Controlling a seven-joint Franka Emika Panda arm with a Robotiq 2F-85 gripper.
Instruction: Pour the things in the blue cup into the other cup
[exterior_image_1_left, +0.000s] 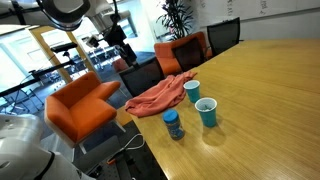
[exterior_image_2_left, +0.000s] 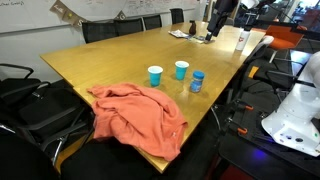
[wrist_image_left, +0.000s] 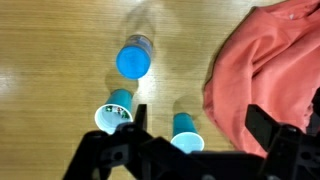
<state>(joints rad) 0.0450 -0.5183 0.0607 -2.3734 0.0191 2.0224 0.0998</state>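
The blue cup (exterior_image_1_left: 207, 112), tall and turquoise, stands upright on the wooden table; it also shows in the second exterior view (exterior_image_2_left: 181, 70) and in the wrist view (wrist_image_left: 115, 110), where small things lie inside it. The other cup (exterior_image_1_left: 192, 91), shorter with a pale inside, stands upright beside it next to the cloth (exterior_image_2_left: 155, 75) (wrist_image_left: 187, 137). My gripper (wrist_image_left: 200, 120) is open and empty, high above both cups and touching nothing. In an exterior view it hangs at the upper left (exterior_image_1_left: 121, 42).
A small dark-blue jar (exterior_image_1_left: 173, 124) (exterior_image_2_left: 197, 81) (wrist_image_left: 133, 58) stands close to the cups. A crumpled orange-pink cloth (exterior_image_1_left: 155, 97) (exterior_image_2_left: 135, 115) (wrist_image_left: 265, 65) lies beside them at the table's edge. Black and orange chairs (exterior_image_1_left: 85, 105) line the table.
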